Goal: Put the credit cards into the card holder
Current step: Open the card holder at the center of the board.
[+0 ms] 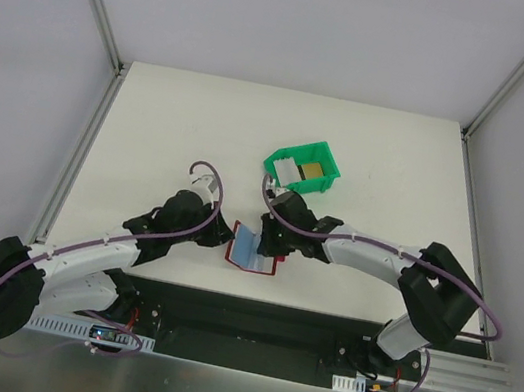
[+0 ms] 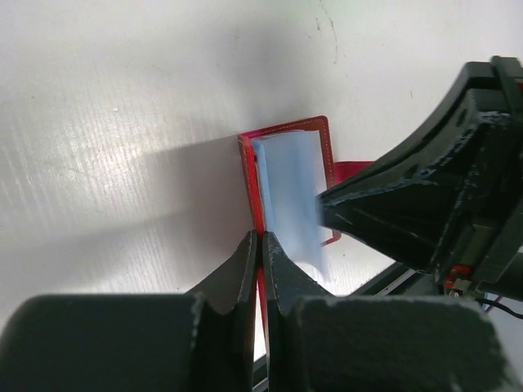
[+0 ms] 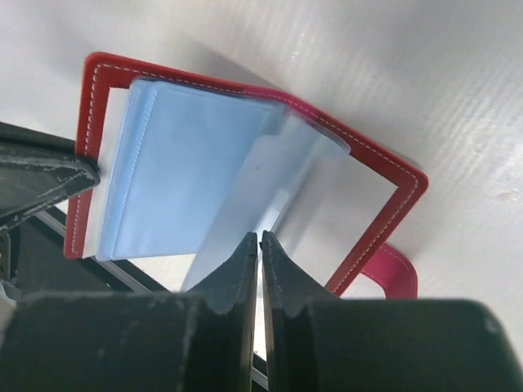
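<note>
The dark red card holder [image 1: 264, 269] lies open near the table's front edge, its pale blue-grey pockets fanned up. My left gripper [image 1: 231, 239] is shut on the edge of its red cover [image 2: 286, 129], as the left wrist view [image 2: 261, 238] shows. My right gripper [image 1: 261, 248] comes in from the right. In the right wrist view its jaws [image 3: 260, 237] are shut on one thin pale pocket leaf [image 3: 245, 196], lifted off the stack. The red frame [image 3: 392, 212] and snap tab [image 3: 398, 273] lie beyond. A whitish credit card [image 1: 297, 170] and a golden one [image 1: 315, 170] rest in the bin.
A green plastic bin [image 1: 330, 155] stands just behind the right gripper, a little right of the table's middle. Metal frame rails run along the table's left and right sides. The arm bases and a black strip lie along the near edge.
</note>
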### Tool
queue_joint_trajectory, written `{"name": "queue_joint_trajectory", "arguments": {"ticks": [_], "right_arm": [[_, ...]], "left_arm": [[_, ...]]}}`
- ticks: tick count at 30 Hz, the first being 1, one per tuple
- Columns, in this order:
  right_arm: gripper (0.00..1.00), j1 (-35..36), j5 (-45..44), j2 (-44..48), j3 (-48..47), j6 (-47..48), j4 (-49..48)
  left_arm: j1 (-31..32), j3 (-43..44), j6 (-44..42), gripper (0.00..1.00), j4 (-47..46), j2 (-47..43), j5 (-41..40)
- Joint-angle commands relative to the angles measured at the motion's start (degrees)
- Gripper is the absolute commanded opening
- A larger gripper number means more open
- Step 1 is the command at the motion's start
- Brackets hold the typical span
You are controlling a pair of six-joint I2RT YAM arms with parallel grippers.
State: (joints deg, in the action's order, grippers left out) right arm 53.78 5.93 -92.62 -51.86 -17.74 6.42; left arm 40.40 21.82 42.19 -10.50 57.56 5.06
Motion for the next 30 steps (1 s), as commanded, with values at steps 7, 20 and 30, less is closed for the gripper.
{"name": "queue_joint_trajectory", "arguments": {"ticks": [7,20,30], "right_arm": [[0.07,-1.22,-5.58,4.73,3.43,0.51,6.06],[0.09,-3.15,-5.38,4.29,1.33,0.69,7.8],[0.16,-6.76,-6.84,17.11,4.57,2.26,6.79]], "left_arm": [[-0.41,-3.63,1.57,0.0,-1.45,-0.78,-3.56],[-0.41,-7.76,5.53,0.0,-8.39,5.89,-4.71],[-0.41,-9.08,7.46,0.0,-9.62,5.19,-7.43]]}}
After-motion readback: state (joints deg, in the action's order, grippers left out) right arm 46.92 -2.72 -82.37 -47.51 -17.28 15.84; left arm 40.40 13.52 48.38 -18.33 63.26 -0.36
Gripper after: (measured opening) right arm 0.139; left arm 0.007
